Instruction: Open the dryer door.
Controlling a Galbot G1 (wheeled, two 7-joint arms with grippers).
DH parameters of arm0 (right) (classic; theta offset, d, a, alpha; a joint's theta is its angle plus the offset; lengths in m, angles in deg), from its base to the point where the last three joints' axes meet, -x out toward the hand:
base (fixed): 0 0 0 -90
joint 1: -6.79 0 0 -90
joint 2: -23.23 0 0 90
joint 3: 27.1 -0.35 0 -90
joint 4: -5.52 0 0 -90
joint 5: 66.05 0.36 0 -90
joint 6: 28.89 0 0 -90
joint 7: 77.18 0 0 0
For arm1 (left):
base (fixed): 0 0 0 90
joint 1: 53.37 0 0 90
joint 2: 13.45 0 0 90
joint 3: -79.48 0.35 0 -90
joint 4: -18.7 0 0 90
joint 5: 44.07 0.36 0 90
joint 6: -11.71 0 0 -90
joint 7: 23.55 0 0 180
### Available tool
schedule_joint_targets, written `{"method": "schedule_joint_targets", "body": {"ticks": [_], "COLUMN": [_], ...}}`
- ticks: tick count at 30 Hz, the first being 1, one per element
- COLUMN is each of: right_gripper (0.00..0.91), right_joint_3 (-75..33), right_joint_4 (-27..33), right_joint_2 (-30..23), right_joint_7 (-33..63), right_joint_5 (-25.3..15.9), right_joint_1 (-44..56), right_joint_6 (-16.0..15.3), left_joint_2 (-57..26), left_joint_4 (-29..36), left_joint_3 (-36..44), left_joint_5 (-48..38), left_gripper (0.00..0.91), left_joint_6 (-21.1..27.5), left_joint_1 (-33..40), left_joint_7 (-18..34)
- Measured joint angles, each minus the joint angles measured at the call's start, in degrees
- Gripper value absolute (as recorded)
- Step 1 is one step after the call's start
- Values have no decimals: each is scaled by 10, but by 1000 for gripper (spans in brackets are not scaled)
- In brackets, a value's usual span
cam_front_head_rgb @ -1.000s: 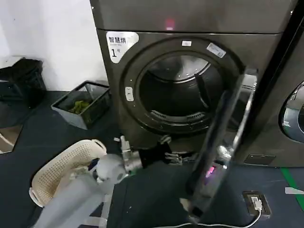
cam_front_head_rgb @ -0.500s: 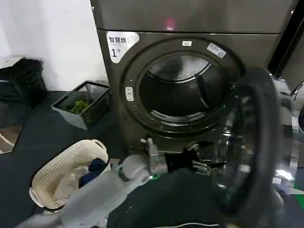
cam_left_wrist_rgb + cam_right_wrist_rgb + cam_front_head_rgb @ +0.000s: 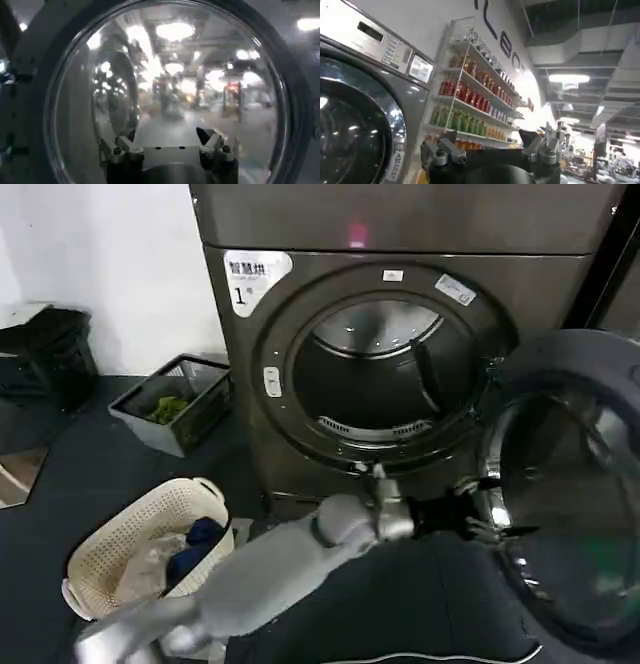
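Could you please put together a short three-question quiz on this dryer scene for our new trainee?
1. True or false: the dryer door is swung open, leaving the drum opening uncovered.
2. Which gripper is at the door's inner edge? A) left gripper B) right gripper
3. Fill in: the white label on the dryer shows the number ___.

Key: 1 true. 2 A; the left gripper reaches the door's inner side, fingers apart in the left wrist view, while the right gripper, also open, is held away facing a neighbouring machine and shelves. 3 is "1".

A white label (image 3: 256, 277) on the dryer (image 3: 400, 334) front reads "1" under Chinese characters; wall letters (image 3: 496, 31) read roughly "LBO"
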Motion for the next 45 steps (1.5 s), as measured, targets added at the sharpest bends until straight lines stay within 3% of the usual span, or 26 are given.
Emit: {"method": "schedule_joint_targets", "body": {"ticks": [4,8,27,39,45], "right_gripper": [907,907,907,907,907], "right_joint_3": [-8,-17,-31,-17,-14], "right_joint_4": [-3,-11,-12,-11,-15], "right_joint_2": [0,1,14,18,22], "right_joint_7": [-11,6,10,3,-2], "right_joint_5": [-1,-5,-9,-13,-13], "right_joint_1": [4,1,2,-4,-6], "right_joint_6": [31,41,47,55,56], "left_joint_2": [36,69,93,94,94], "left_joint_4": [-39,-66,-181,-158,-121], "left_joint_3": [1,4,0,1,8], "left_joint_5": [6,44,71,64,17], "left_gripper": [907,907,907,907,907], "left_joint_6": [0,-15,-52,-168,-232], "left_joint_1": [10,9,30,20,10], "left_joint_7": [3,26,71,90,133]}}
